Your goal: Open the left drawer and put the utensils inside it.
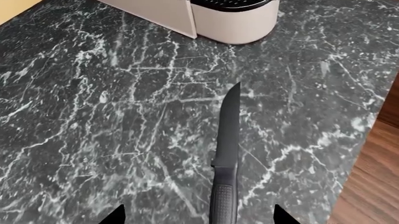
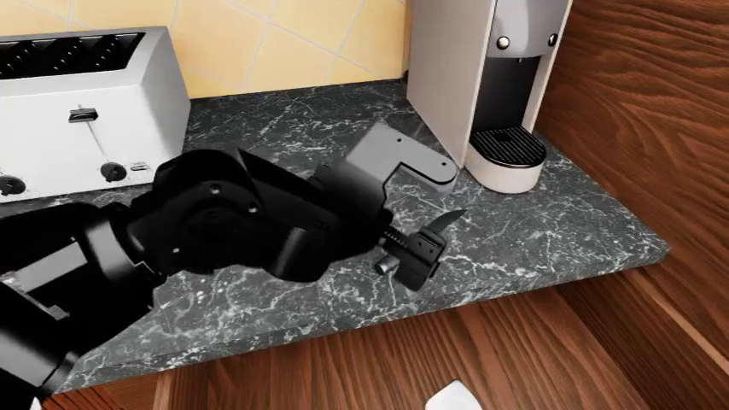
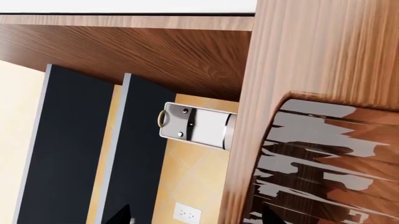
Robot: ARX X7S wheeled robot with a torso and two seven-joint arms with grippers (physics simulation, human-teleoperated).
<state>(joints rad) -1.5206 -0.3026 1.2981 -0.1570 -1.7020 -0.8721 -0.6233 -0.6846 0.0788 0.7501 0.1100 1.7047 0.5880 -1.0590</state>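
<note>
A small all-dark-grey pointed knife [image 1: 228,140], one of the utensils, lies flat on the black marble counter [image 1: 93,121]. Its tip points toward the coffee machine base [image 1: 234,21]. My left gripper [image 1: 199,219] is open and low over the counter. The knife's ribbed handle lies between the two fingertips, touching neither. In the head view the left gripper [image 2: 412,254] is near the counter's front edge, and the knife tip [image 2: 451,219] pokes out beyond it. My right gripper [image 3: 194,218] is open and empty, aimed up at wall and cabinets. I cannot make out the left drawer; only reddish-brown wood [image 2: 364,354] shows below the counter.
A white toaster [image 2: 80,111] stands at the back left of the counter. A tall coffee machine [image 2: 490,77] stands at the back right beside a wooden side panel [image 2: 650,102]. My bulky left arm [image 2: 205,231] hides the middle of the counter. A small pale shape [image 2: 456,397] shows at the bottom edge.
</note>
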